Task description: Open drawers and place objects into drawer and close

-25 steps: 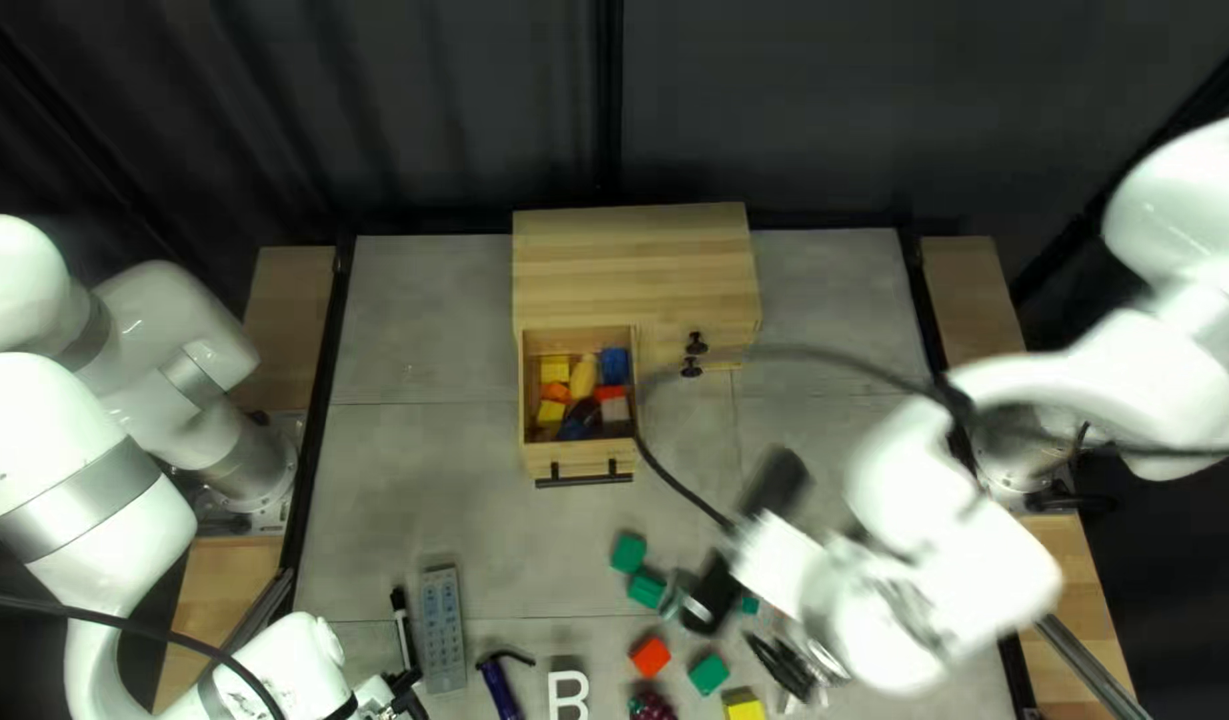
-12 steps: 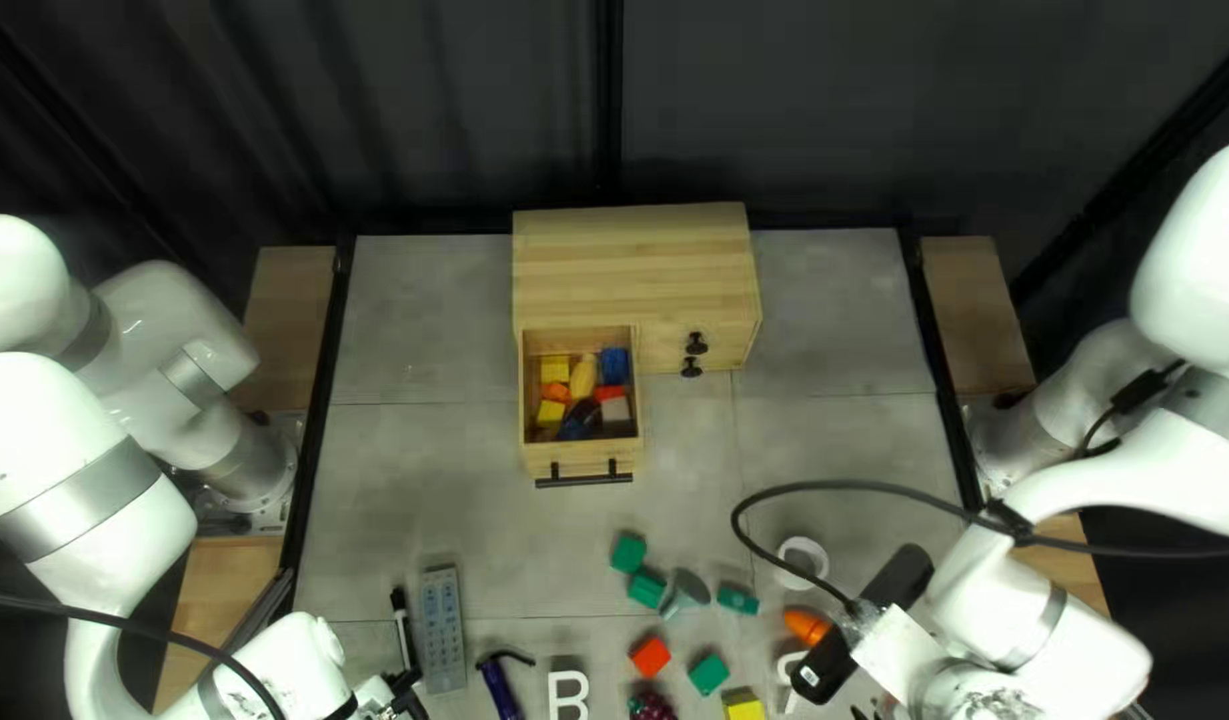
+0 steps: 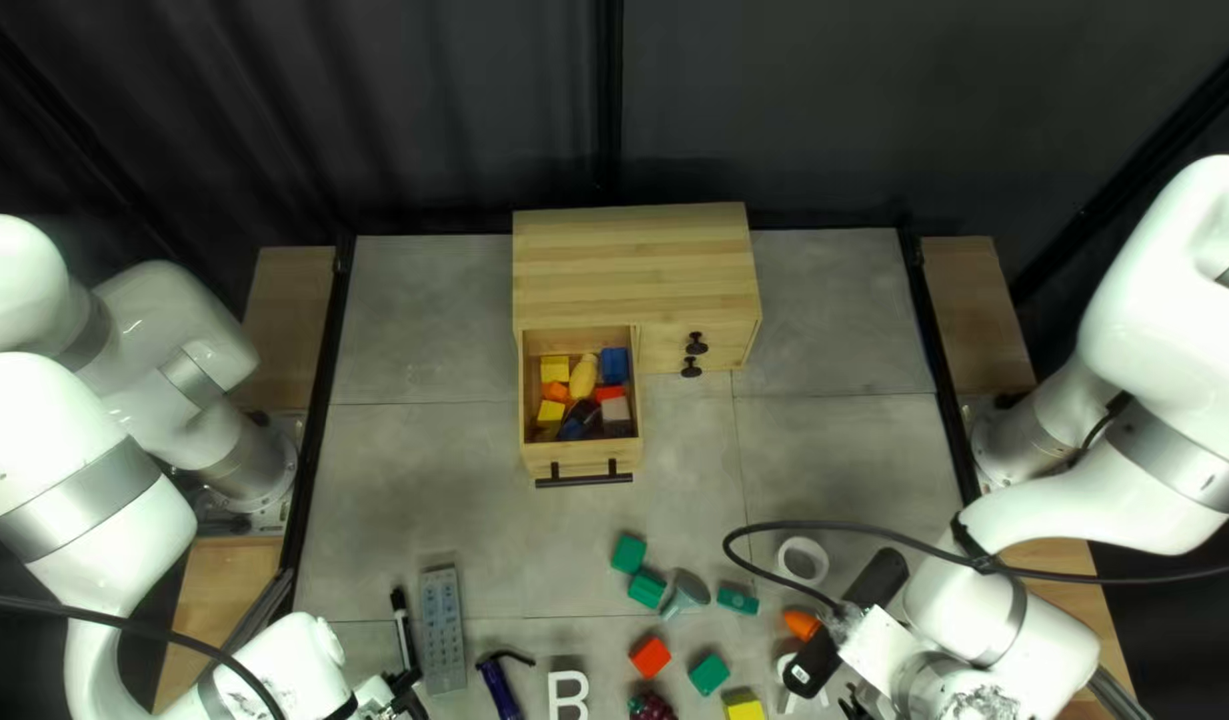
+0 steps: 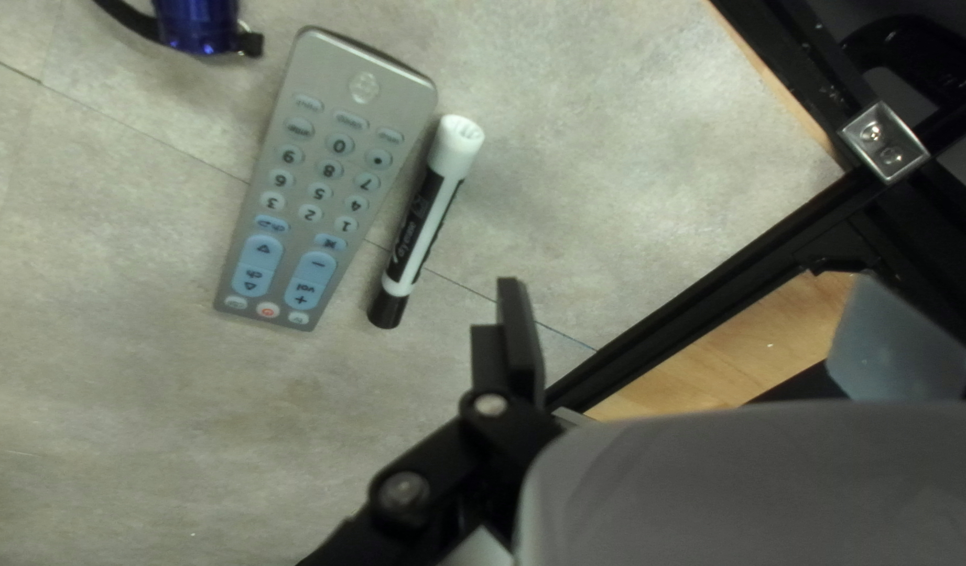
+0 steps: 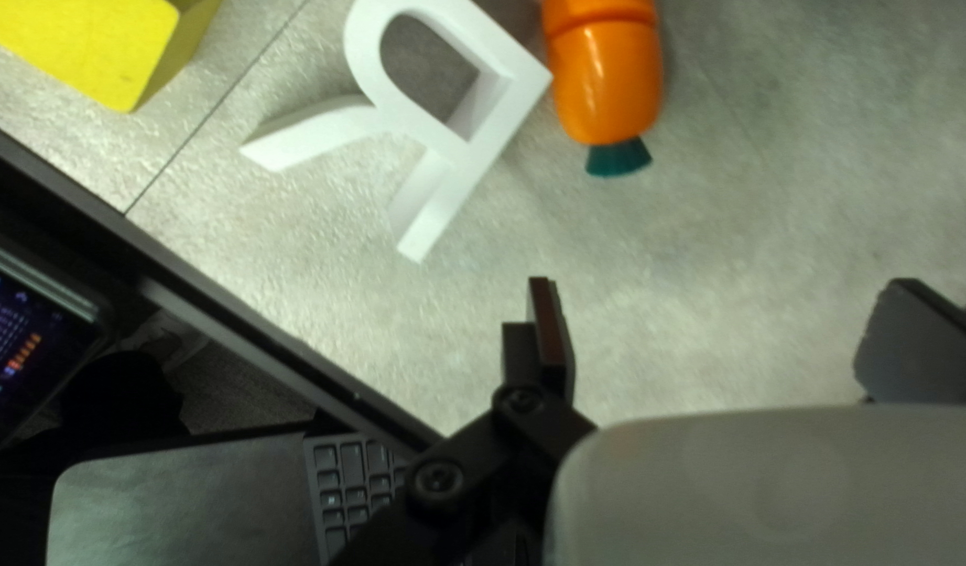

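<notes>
White right arm (image 3: 1081, 504) moved, cable (image 3: 828, 526) shifted, drawer (image 3: 581, 460) still open

Blocks (image 3: 554, 368) in the drawer (image 3: 584, 458), marker (image 4: 430, 215) beside remote (image 4: 320, 178)

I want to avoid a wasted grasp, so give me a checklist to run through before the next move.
1. Drawer pulled out: ok, it stands open at the front of the cabinet.
2. Right gripper open and empty: ok.
3. Left gripper open and empty: ok.
4. Orange toy between the right gripper's fingers: not ok, it lies ahead of them.
5. Room in the drawer for more: cannot tell, blocks and other things crowd it and hide its floor.
6. Everything put away before closing: not ok, the remote and marker, among others, lie on the table.
</notes>
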Robot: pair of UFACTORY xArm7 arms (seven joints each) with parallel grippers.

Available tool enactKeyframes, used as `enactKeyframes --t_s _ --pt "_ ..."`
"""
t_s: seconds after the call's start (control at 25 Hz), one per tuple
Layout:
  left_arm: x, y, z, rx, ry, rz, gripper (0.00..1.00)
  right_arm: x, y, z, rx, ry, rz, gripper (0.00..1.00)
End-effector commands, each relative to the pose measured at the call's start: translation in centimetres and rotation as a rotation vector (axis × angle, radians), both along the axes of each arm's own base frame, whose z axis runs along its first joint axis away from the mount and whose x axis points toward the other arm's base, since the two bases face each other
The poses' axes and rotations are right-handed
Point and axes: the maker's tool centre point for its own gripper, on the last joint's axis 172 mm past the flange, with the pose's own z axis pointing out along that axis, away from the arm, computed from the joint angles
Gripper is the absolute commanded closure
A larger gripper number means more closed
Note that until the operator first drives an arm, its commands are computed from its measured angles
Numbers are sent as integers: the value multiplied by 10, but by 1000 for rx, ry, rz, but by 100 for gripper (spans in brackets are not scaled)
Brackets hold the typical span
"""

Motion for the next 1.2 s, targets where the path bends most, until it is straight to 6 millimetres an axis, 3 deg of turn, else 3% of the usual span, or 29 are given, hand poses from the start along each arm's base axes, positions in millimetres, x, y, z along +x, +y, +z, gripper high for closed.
enactKeyframes --t_s 0.04,0.64,0.68,0.92,1.2 --pt "0 0 0 0 0 0 0 3 -7 -11 12 -41 27 0" --pt "0 0 0 0 0 0 0 13 -8 -23 81 -104 99 0" --pt "0 0 0 0 0 0 0 12 -9 -23 83 -104 101 6" --pt "0 0 0 0 0 0 0 13 -8 -23 95 -102 106 19" --pt "0 0 0 0 0 0 0 11 -8 -22 99 -93 103 21"
